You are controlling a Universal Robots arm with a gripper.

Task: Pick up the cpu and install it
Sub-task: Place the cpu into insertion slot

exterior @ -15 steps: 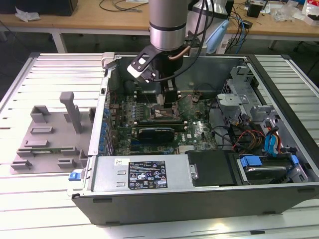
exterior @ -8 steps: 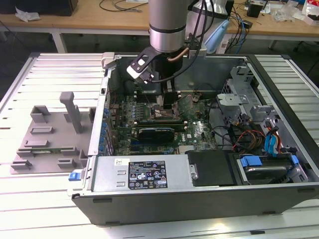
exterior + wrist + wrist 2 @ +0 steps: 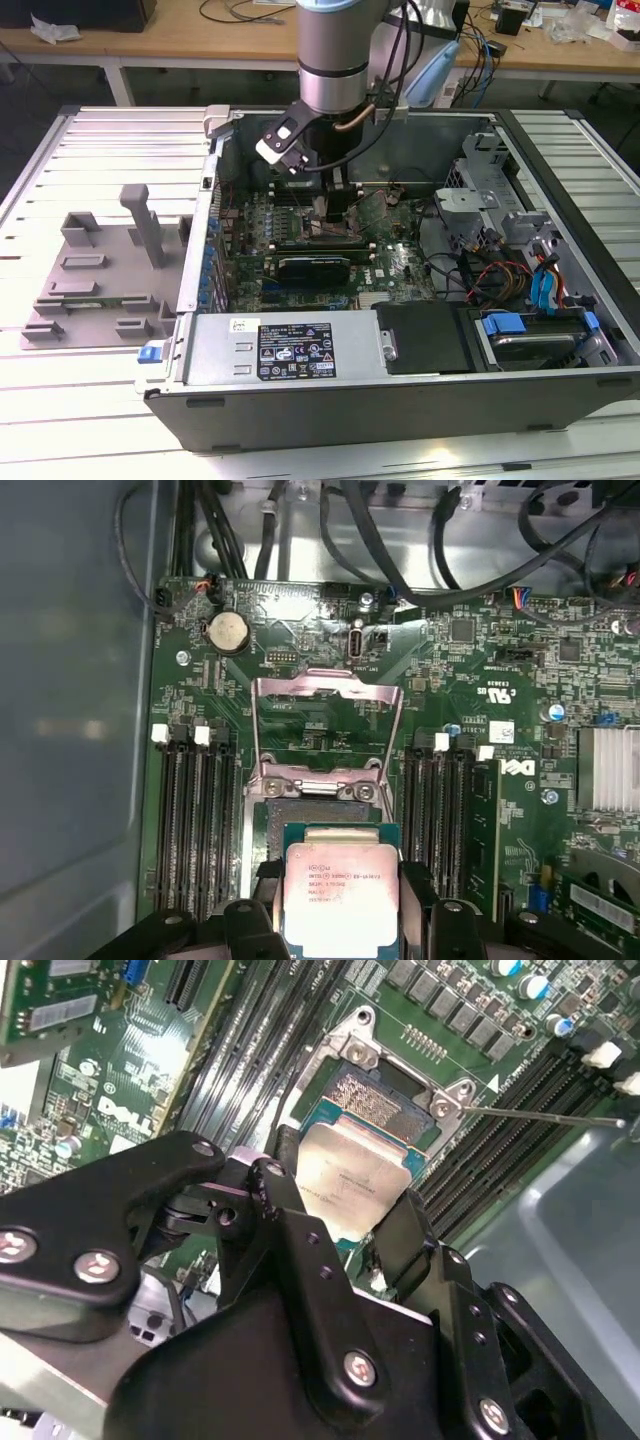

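**Inspector:** The fingers (image 3: 283, 1200) of your gripper (image 3: 342, 1188) are pinching the cpu (image 3: 350, 1170) by two opposite edges. One black finger sits on each side, and the silvery top faces the cameras.

**Operator:** Where is the chip against the board?

**Inspector:** In both wrist views the cpu (image 3: 340, 895) covers the part of the socket (image 3: 322, 808) nearest your fingers. The strip of contacts beyond it is bare. I cannot tell whether the chip touches the contacts.

**Operator:** And the retaining frame?

**Inspector:** The hinged metal frame (image 3: 326, 692) is swung open and lies between the socket and the round battery (image 3: 227, 633). Memory slots (image 3: 195, 820) flank the socket on both sides. In the second wrist view a thin metal rod (image 3: 540, 1115) runs out from a socket corner across the slots.

**Operator:** The wider scene?

**Inspector:** In the exterior view your arm (image 3: 335, 50) reaches down into the open computer case (image 3: 420, 405). The gripper (image 3: 335, 205) is low over the motherboard (image 3: 400, 265). A grey plastic holder (image 3: 100, 270) stands on the slatted table (image 3: 60, 420), at the exterior view's left, just beside the case.
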